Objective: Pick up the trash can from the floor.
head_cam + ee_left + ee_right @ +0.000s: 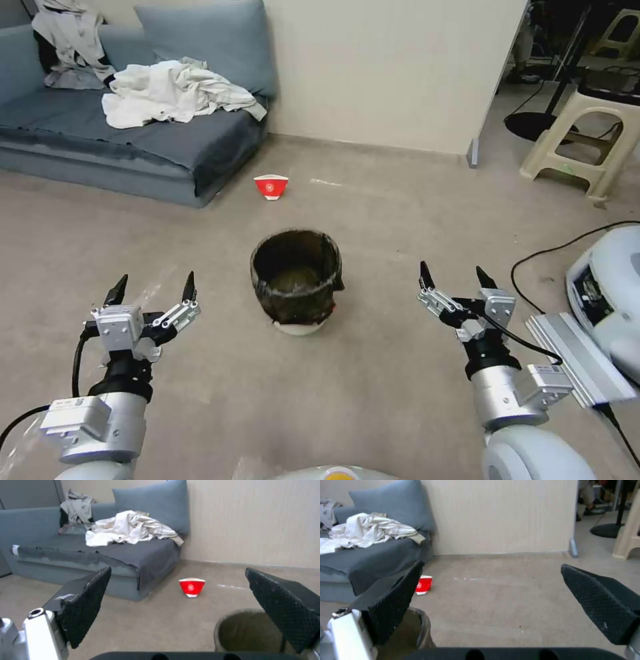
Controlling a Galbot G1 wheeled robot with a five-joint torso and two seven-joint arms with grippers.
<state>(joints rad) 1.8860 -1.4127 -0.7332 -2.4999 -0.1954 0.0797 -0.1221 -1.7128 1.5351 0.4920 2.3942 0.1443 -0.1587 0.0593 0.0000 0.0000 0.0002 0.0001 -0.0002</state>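
Floor [373,400]: beige-grey carpet, filling the lower two-thirds of the head view; a faint pale mark lies right of the cup.
Wall [387,67]: cream panel, upper centre.
Sofa [100,147]: grey-blue, upper left, with a cushion [213,37] and heaped pale cloth [173,90].
Paper cup [271,186]: red and white, on the carpet above centre, just off the sofa corner, well apart from the bin.
Plastic stool [583,137]: beige, upper right.
Trash can [296,279]: small round white bin with black bag over its rim, upright on the carpet at frame centre, between the two grippers, touching neither.
Left gripper [153,287]: lower left, fingers spread wide, holding nothing.
Right gripper [457,275]: lower right, fingers spread wide, holding nothing.
Black cable [553,253]: on the carpet at right edge.
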